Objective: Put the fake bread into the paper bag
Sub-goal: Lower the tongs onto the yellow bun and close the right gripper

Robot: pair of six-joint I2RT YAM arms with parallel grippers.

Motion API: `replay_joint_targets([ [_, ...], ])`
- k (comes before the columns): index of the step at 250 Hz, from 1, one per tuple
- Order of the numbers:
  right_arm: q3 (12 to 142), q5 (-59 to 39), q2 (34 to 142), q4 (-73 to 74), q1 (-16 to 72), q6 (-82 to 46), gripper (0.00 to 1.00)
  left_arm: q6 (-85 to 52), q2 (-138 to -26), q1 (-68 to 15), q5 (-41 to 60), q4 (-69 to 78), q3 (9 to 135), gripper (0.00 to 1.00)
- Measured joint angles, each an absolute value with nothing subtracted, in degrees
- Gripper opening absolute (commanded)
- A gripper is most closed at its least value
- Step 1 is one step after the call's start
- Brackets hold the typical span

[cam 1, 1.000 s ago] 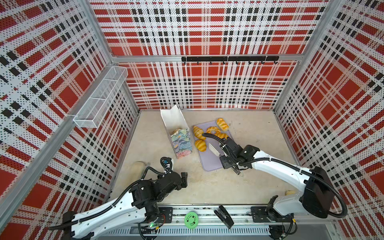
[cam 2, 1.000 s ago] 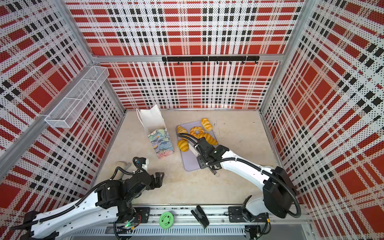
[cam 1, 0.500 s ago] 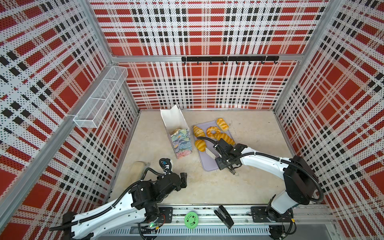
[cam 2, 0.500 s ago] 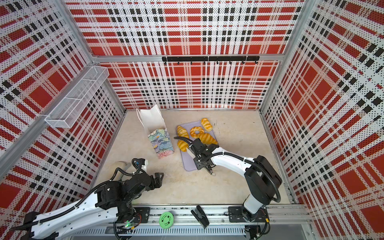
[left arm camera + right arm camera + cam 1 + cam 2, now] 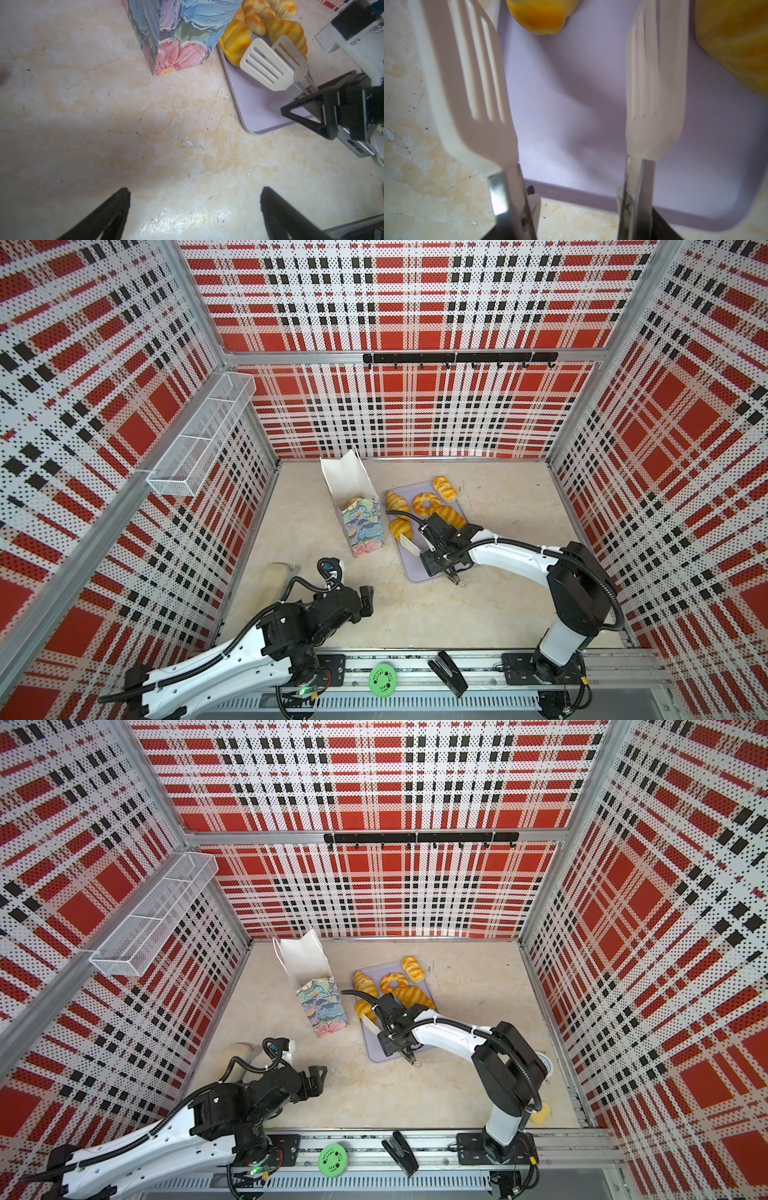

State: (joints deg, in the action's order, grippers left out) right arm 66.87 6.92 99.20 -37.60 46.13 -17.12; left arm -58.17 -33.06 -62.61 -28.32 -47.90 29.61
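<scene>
The paper bag (image 5: 362, 524) (image 5: 323, 1006) (image 5: 180, 31) stands upright with its mouth open, and one fake bread (image 5: 354, 502) shows inside. More fake bread lies on the lavender tray (image 5: 415, 570): a croissant (image 5: 397, 502), a ring (image 5: 425, 504), a striped bun (image 5: 444, 488), a long loaf (image 5: 452, 516) and a bun (image 5: 401, 529). My right gripper (image 5: 436, 558) (image 5: 395, 1042) (image 5: 575, 228) holds cream slotted tongs (image 5: 409, 543) (image 5: 268, 66). The blades stand apart over the tray, their tips by the bun (image 5: 537, 16). My left gripper (image 5: 365, 601) (image 5: 195, 197) hangs open over bare table.
A wire basket (image 5: 199, 439) hangs on the left wall and a hook rail (image 5: 457, 358) on the back wall. A beige object (image 5: 274, 576) lies by the left wall. A green disc (image 5: 382, 679) and a black stapler (image 5: 449, 673) sit on the front rail.
My right arm has drawn in, bringing the tongs left and nearer toward the bun beside the bag. The blades have spread slightly. The left arm has stayed put.
</scene>
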Motion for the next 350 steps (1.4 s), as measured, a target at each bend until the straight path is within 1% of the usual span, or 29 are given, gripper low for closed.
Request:
replay_joint_targets([
  [153,71.50,6.35,105.01,-36.99,45.52,-16.71,0.69,-58.74,-32.25,-62.61,-28.32,-47.92,29.06,0.99],
  [266,73.58,6.04,107.33,-37.04,44.91,-16.03,0.69,-58.87,-31.73,-62.63,-28.32,-47.92,28.80,0.99],
  [292,73.65,6.00,107.68,-37.04,44.75,-15.88,0.67,-58.94,-31.70,-62.63,-28.32,-47.94,28.49,0.99],
  [329,74.56,5.45,108.27,-37.17,44.60,-15.42,0.59,-58.96,-31.70,-62.63,-28.32,-47.94,28.40,0.99],
  [350,74.59,5.26,108.27,-37.04,44.60,-15.03,0.57,-58.98,-31.70,-62.63,-28.32,-47.94,28.40,0.99],
])
